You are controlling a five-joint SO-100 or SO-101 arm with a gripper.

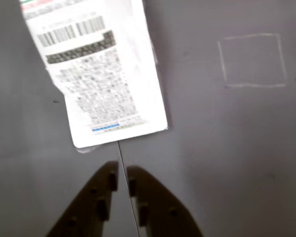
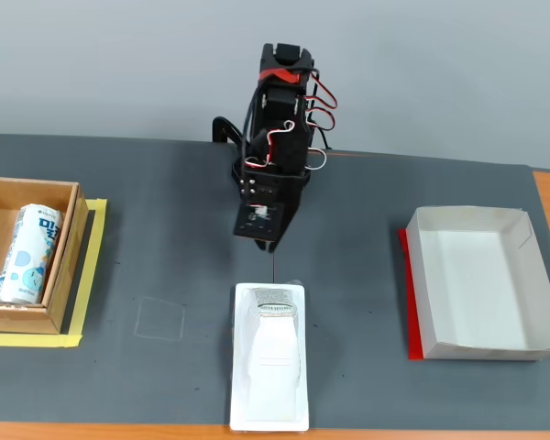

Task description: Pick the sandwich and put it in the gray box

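The sandwich is a long white wrapped package lying lengthwise on the dark mat at the front centre of the fixed view, grey label end toward the arm. The wrist view shows its printed label end at the upper left. My gripper hangs from the folded arm at the back, just behind the sandwich's far end and not touching it. In the wrist view its dark fingers are closed together and empty, just short of the package edge. The gray box, with a red strip on its left side, sits empty at the right.
A brown cardboard box on yellow tape at the left holds a blue-and-white can. A faint chalk square is drawn on the mat left of the sandwich; it also shows in the wrist view.
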